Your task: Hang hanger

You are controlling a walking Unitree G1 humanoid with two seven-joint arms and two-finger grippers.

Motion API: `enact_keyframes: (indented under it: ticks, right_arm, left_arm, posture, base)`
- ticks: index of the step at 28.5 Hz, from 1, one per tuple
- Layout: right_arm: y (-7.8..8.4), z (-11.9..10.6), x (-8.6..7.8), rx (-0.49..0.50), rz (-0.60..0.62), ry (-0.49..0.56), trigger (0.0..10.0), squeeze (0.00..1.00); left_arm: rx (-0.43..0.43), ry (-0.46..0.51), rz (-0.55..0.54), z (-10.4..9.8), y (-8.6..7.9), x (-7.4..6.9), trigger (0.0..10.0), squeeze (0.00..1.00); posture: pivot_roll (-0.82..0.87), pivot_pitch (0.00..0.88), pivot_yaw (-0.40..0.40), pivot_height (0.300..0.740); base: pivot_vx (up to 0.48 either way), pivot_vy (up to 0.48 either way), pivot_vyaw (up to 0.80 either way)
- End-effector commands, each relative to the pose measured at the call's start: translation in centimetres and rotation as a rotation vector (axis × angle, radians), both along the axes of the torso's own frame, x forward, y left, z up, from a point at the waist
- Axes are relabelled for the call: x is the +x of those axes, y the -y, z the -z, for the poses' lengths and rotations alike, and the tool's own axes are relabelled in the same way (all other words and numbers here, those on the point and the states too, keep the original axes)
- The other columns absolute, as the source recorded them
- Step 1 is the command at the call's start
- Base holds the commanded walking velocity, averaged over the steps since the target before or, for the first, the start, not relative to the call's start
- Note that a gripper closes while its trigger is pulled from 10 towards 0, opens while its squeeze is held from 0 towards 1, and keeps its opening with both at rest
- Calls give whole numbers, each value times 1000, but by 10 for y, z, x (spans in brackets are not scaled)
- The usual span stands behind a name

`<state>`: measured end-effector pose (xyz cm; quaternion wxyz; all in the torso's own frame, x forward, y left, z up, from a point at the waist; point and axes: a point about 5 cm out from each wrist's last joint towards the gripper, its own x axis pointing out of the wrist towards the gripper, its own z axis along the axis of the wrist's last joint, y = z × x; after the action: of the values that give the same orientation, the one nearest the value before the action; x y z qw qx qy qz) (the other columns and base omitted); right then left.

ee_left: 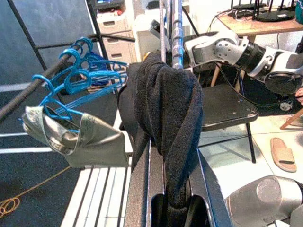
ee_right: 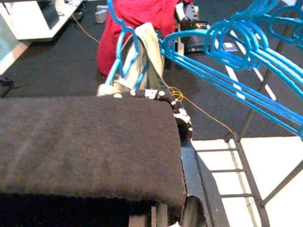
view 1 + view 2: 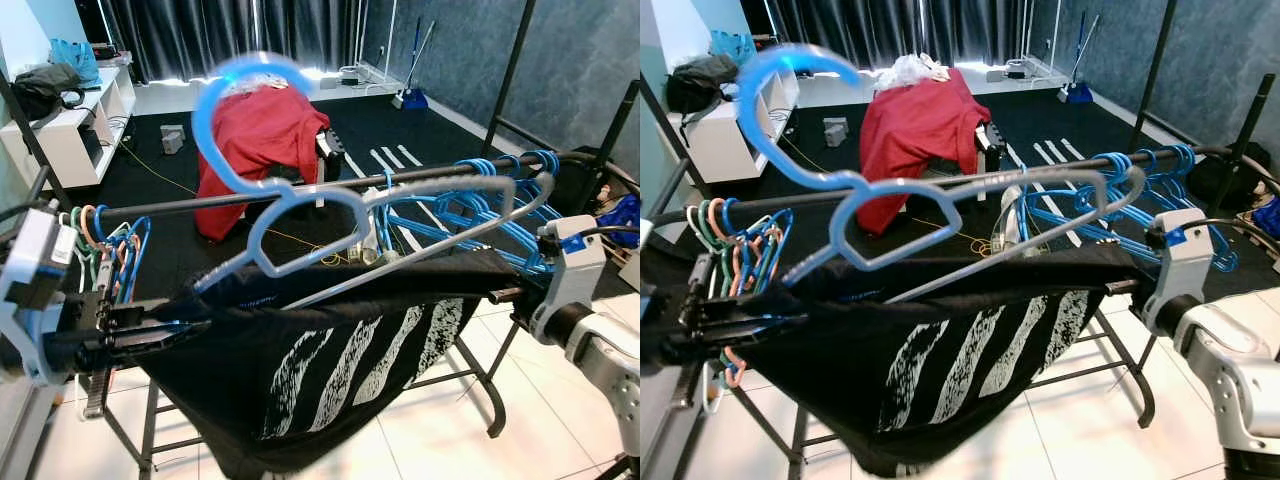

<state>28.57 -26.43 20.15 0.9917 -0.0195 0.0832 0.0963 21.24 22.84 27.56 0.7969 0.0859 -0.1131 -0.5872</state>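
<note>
Clamped jaws of left gripper (image 3: 185,328) and right gripper (image 3: 497,294) stretch the black shirt (image 3: 330,350) on its blue hanger (image 3: 300,215) level before the rail (image 3: 200,203).

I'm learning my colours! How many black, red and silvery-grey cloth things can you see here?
Black: 1, the black shirt with white stripes, on the held hanger
Red: 1, the red cloth draped over something on the dark floor
Silvery-grey: 1, the grey garment on a blue hanger on the rail
Total: 3
</note>
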Motion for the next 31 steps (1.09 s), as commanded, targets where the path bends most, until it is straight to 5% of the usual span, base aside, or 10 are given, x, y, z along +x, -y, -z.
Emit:
enact_keyframes:
  ticks: [1, 5, 6, 7, 8, 10, 16, 20, 25, 31]
  right_arm:
    - [12, 6, -4, 5, 71, -37, 0, 0]
    - [-29, 9, -10, 44, -185, -25, 235, 0]
    - [-52, 12, -19, 70, -348, -30, 10000, 616]
    - [-52, 12, -19, 70, -348, -30, 10000, 616]
    - [-69, 14, -29, 98, -472, -36, 10000, 1000]
    - [-69, 14, -29, 98, -472, -36, 10000, 1000]
    - [-78, 30, -78, 79, -800, -205, 10000, 1000]
    - [-79, 29, -82, 83, -828, -212, 10000, 1000]
    - [-73, -3, -87, 159, -856, -55, 10000, 1000]
    - [-59, -32, -78, 183, -792, 166, 10000, 1000]
  left_arm:
    - [-78, 53, -24, -13, -7, 1, 10000, 0]
    - [-189, 69, -153, -5, 2, 23, 10000, 0]
    - [-171, 50, -212, 11, 11, 33, 10000, 0]
    - [-171, 50, -212, 11, 11, 33, 10000, 0]
    - [-125, 29, -240, 24, 19, 37, 10000, 0]
    - [-125, 29, -240, 24, 19, 37, 10000, 0]
    - [307, -48, -263, 70, 13, 43, 10000, 0]
    - [342, -60, -261, 73, 11, 43, 10000, 0]
    - [558, -50, -187, 79, 7, 43, 10000, 0]
    - [613, 2, -66, 69, 20, 41, 10000, 0]
  posture:
    - [-108, 0, -20, 740]
    - [-109, 0, -19, 740]
    - [-112, 0, -22, 740]
    - [-112, 0, -22, 740]
    - [-112, 0, -22, 740]
    - [-112, 0, -22, 740]
    - [-107, 0, -9, 740]
    - [-107, 0, -9, 740]
    - [-109, 0, 9, 740]
    - [-107, 0, 12, 740]
  base:
    - [0, 0, 0]
    - [0, 0, 0]
    - [0, 0, 0]
    - [0, 0, 0]
    - [0, 0, 0]
    - [0, 0, 0]
    - [0, 0, 0]
    - [0, 0, 0]
    - [0, 0, 0]
    - [0, 0, 0]
